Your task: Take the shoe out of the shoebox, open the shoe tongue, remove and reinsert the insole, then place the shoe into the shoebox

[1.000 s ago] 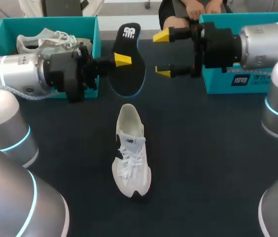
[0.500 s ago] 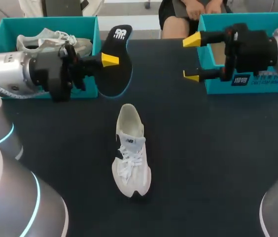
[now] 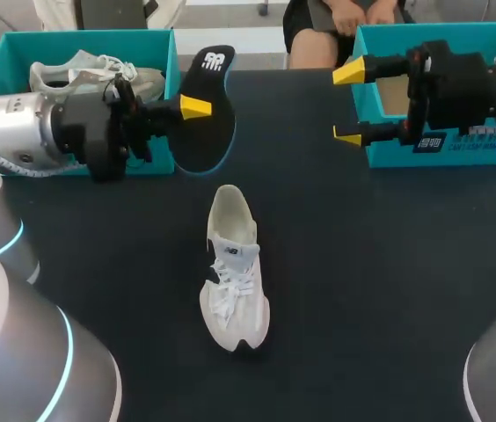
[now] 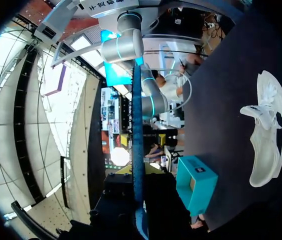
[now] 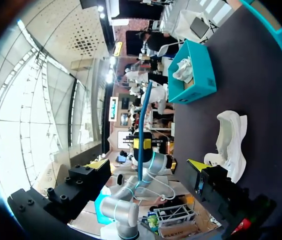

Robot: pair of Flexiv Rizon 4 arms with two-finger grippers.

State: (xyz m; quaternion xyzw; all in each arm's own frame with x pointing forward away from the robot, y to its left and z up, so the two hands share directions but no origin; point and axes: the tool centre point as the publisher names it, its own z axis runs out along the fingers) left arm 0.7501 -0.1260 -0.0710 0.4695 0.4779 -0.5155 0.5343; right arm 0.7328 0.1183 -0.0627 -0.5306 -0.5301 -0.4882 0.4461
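Note:
A white shoe [image 3: 233, 272] lies alone mid-table, toe toward the front. My left gripper [image 3: 197, 107] is shut on the black, blue-edged insole [image 3: 211, 132] and holds it upright in the air beside the left teal shoebox [image 3: 171, 53]. In the left wrist view the insole [image 4: 137, 145] shows edge-on as a thin blue line, with the shoe [image 4: 267, 135] off to one side. My right gripper [image 3: 347, 104] hangs open with nothing between its fingers, in front of the right teal shoebox [image 3: 389, 151]. The right wrist view shows the shoe [image 5: 229, 142] on the table.
The left shoebox holds a second white shoe [image 3: 90, 75], which the right wrist view also shows inside the box [image 5: 197, 70]. Dark tabletop [image 3: 380, 290] lies bare around the middle shoe and toward the front edge.
My right gripper has drawn back to the right, away from the insole, staying open. My left arm has pulled the insole a little left and back.

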